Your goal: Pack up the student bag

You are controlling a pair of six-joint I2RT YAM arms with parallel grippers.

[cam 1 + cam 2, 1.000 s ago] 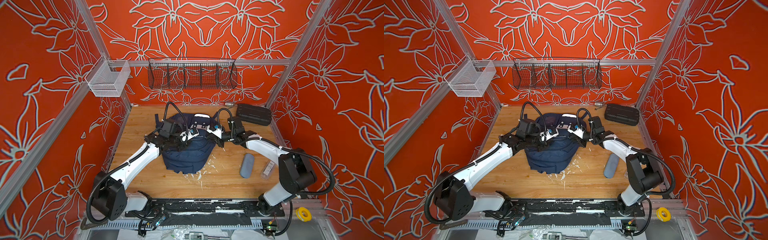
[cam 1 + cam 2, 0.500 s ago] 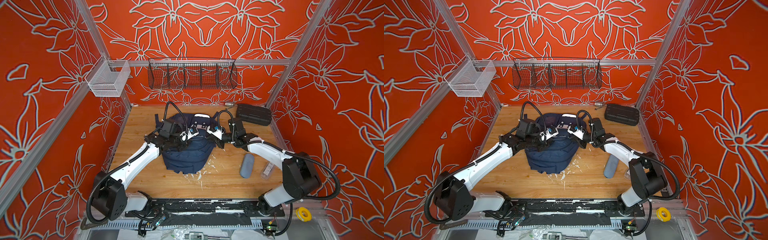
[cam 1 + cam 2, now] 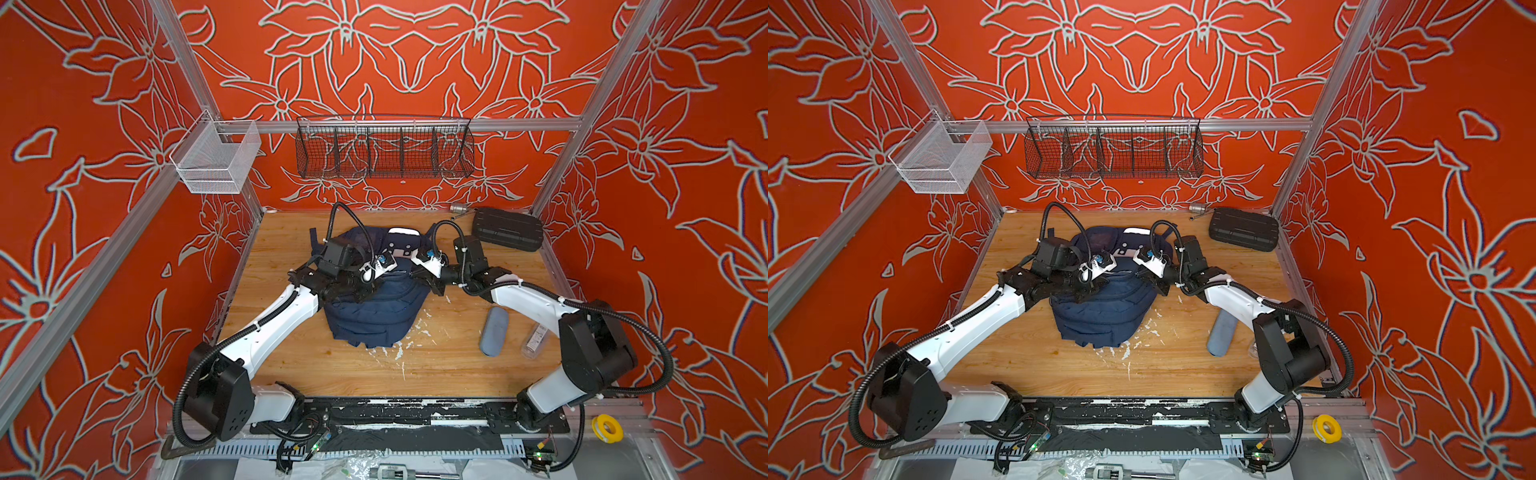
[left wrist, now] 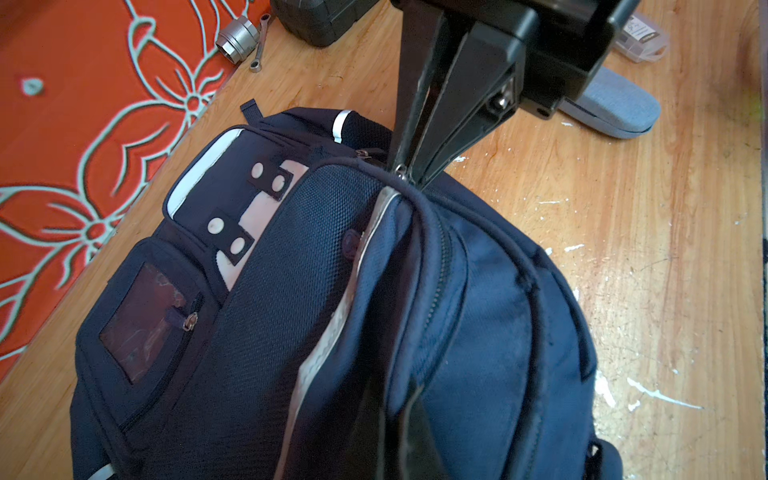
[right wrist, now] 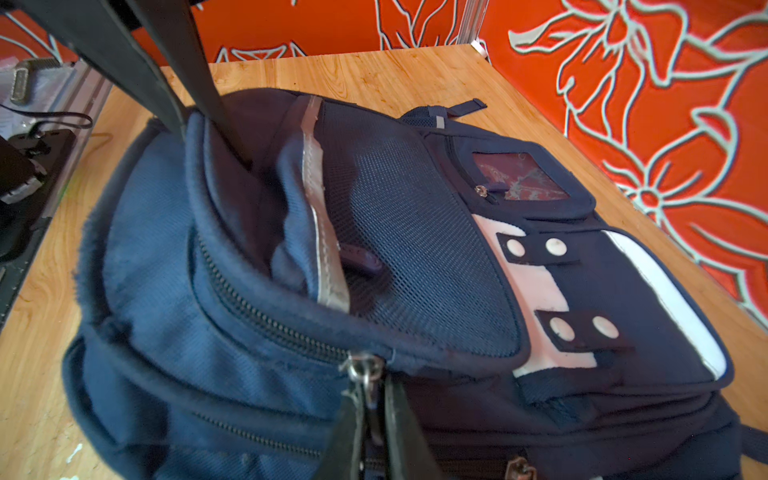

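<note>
Two pincers, both closed on the student bag (image 3: 374, 316), which lies flat in the middle of the table. My right gripper (image 4: 409, 172) pinches the metal zip pull (image 5: 365, 372) at the end of a zip track. My left gripper (image 5: 216, 149) is clamped on the fabric rim of the same pocket, holding it taut. The pocket's mouth gapes a little, so I judge this to be the zip step, though I cannot tell whether it is opening or closing.

Packing looks unfinished. A grey pouch (image 3: 493, 331) and a small clear container (image 3: 536, 340) lie outside, beside the bag on my right arm's side. Beyond the bag, near the back wall, sit a black hard case (image 3: 508, 229) and a steel socket (image 4: 237, 39).

Under the bag, the wooden table (image 3: 291, 365) is flecked with white. Above and behind the bag, a black wire basket (image 3: 384, 151) and a white mesh basket (image 3: 216, 164) hang against red flowered walls (image 3: 83, 232).
</note>
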